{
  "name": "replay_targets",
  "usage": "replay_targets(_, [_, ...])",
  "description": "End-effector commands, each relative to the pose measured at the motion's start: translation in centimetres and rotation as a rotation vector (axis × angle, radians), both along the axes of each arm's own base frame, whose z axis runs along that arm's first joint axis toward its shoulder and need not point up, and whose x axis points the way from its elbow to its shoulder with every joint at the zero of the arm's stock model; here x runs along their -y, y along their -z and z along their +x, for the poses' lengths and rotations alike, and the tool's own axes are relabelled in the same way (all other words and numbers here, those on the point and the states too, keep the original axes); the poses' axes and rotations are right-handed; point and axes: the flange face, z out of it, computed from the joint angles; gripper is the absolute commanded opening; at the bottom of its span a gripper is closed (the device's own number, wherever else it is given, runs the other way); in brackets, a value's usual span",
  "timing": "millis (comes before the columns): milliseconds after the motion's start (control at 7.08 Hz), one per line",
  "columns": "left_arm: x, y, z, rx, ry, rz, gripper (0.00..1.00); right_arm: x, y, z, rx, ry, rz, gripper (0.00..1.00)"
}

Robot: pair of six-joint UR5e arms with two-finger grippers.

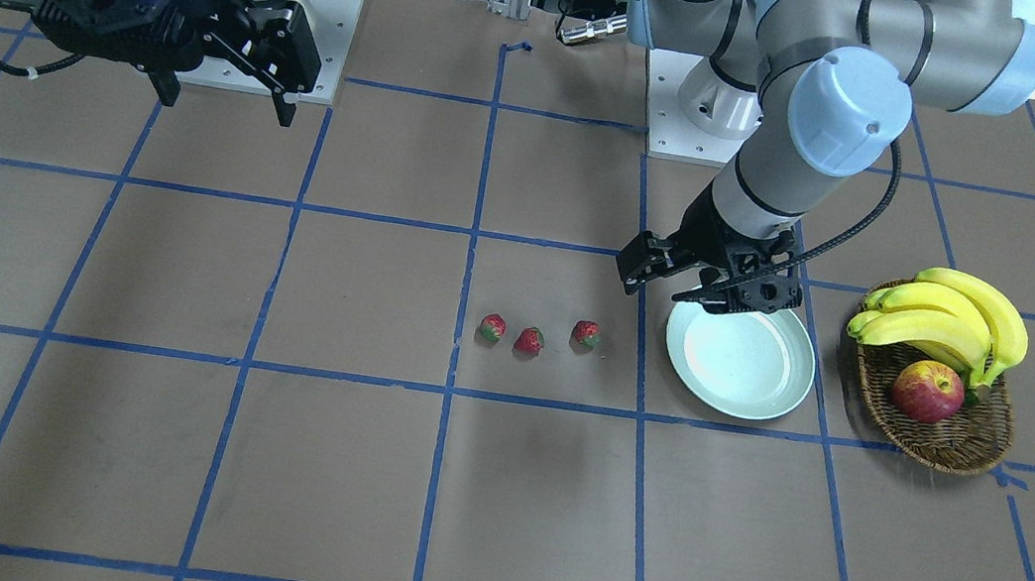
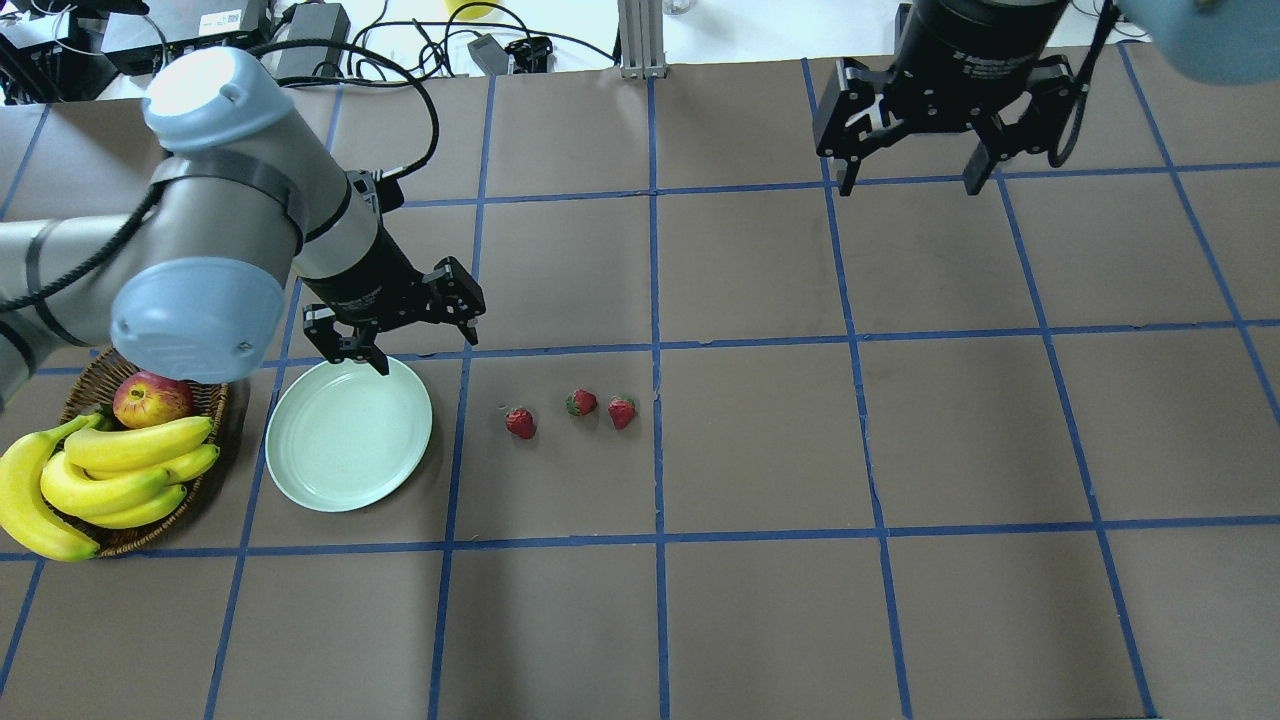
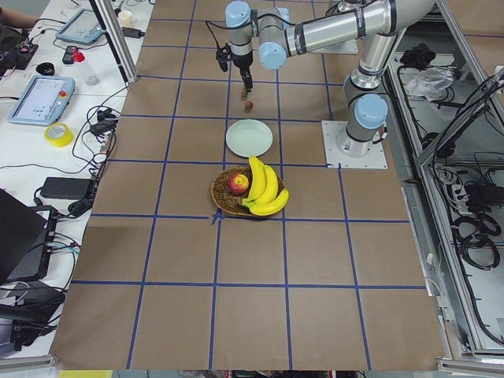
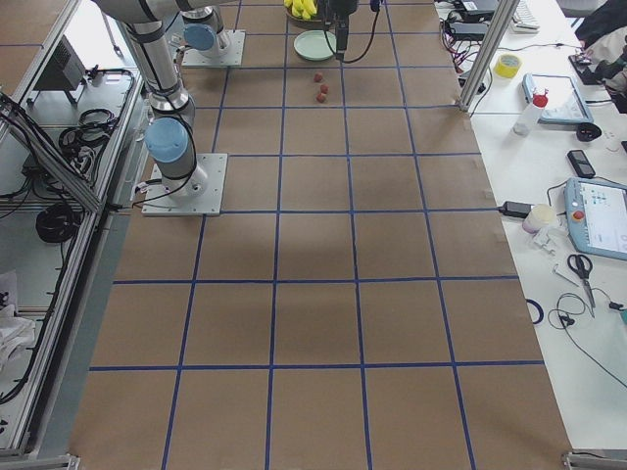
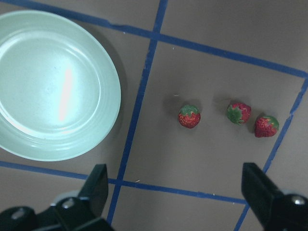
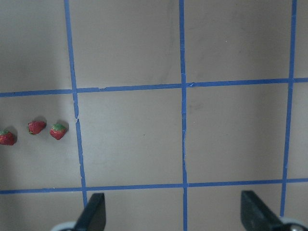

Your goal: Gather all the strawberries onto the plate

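Strawberries: the three strawberries (image 2: 582, 402) lie in a row on the table. They are near the plate (image 2: 348, 448), and none is in it yet.
Plate: it is empty and sits just beside the basket (image 2: 213, 440), so your trip is short.
Left claw: the left claw (image 2: 420, 335) is wide open and holds nothing. It points down, up between the plate and the berries, and looks ready for the closest one.
Right claw: the right claw (image 2: 908, 185) is open too. You have it moving, well apart.

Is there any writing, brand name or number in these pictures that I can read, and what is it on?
Nothing is legible.
Right end effector: white print on its wrist, too blurred to read.
White sticker, top left of the overhead view: too small to read.
Tablet screen in the exterior right view: too small to read.
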Motion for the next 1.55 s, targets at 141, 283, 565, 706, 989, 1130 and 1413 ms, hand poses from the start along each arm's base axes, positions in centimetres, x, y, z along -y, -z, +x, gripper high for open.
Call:
replay_targets(141, [0.0,7.3,-2.5,0.006,-0.121,0.054,1.0,-3.2,2.0,-0.7,0.001,-0.006,-0.064,1.0])
replay_targets(283, [0.3,9.1,-3.1,-0.007,-0.121,0.075,1.0,-2.8,1.8,-0.7,0.005,-0.013,-0.093,1.0])
replay_targets(565, [0.1,11.5,-4.3,0.005,-0.093,0.118,1.0,-1.9,0.4,-1.3,0.006,-0.078,-0.14,1.0])
replay_targets(706, [0.2,12.3,-4.3,0.012,-0.091,0.132,1.0,-0.9,0.4,-1.2,0.01,-0.087,-0.18,1.0])
replay_targets(989, [0.2,13.6,-4.3,0.015,-0.091,0.158,0.97,1.3,0.9,-1.3,0.015,-0.155,-0.209,1.0])
replay_targets(1130, [0.3,14.3,-4.3,0.014,-0.092,0.171,0.9,3.4,-0.1,-1.7,0.005,-0.175,-0.228,1.0])
replay_targets(1413, [0.5,15.1,-4.3,0.012,-0.083,0.178,0.59,3.6,-0.3,-1.5,0.007,-0.159,-0.194,1.0])
